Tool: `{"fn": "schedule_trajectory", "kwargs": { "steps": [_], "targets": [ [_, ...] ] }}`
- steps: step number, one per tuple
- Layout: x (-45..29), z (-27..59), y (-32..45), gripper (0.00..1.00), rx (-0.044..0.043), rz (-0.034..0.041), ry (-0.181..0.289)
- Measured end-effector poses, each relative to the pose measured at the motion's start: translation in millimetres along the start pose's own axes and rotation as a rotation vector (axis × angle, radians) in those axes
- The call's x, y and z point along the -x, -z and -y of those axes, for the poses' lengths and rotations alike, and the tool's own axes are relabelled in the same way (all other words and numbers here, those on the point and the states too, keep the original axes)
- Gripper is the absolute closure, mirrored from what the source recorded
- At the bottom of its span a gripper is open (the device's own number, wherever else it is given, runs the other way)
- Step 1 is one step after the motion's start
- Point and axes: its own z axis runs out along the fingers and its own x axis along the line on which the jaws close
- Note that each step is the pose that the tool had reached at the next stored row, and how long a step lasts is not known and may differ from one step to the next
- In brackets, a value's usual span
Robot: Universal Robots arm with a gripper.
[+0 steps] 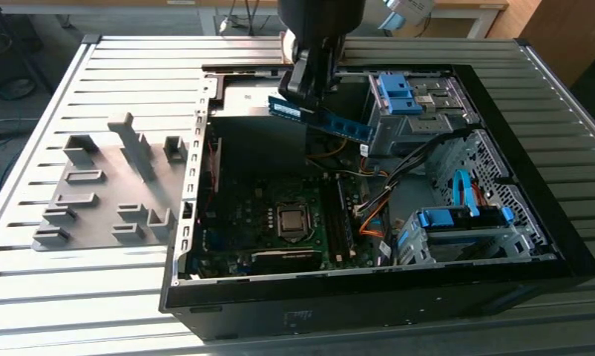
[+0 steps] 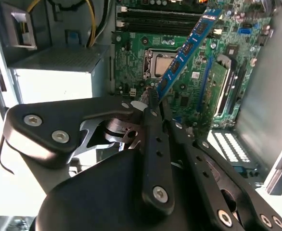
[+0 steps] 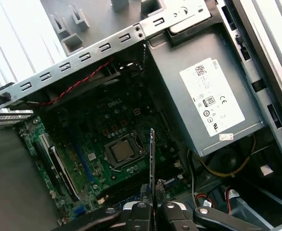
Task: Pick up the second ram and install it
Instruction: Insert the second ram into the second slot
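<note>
The second ram (image 1: 323,119) is a long blue-green stick with dark chips, held in the air over the open computer case (image 1: 535,222). My gripper (image 1: 303,95) is shut on it near its middle and hangs above the case's back half. In the second wrist view the second ram (image 2: 186,48) slants out from the gripper (image 2: 151,102) over the green motherboard (image 2: 131,62) and the CPU socket (image 2: 162,62). The first wrist view has the second ram (image 3: 152,159) edge-on, rising from the gripper (image 3: 153,208) beside the CPU socket (image 3: 123,151). The long black memory slots (image 1: 339,219) lie below, to the exterior view's right of the CPU socket (image 1: 292,220).
A grey tray of part holders (image 1: 110,185) lies on the slatted table at the exterior view's left of the case. Inside the case are the grey power supply (image 3: 213,101), blue drive clips (image 1: 397,93) on the drive cages, and loose cables (image 1: 377,200) near the slots.
</note>
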Motion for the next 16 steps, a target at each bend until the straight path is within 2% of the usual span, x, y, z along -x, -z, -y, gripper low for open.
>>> {"fn": "schedule_trajectory", "kwargs": {
  "steps": [16],
  "targets": [
    [1.4,0.6,-5.9,0.86,-0.0019,-0.0025,-0.203]
  ]
}}
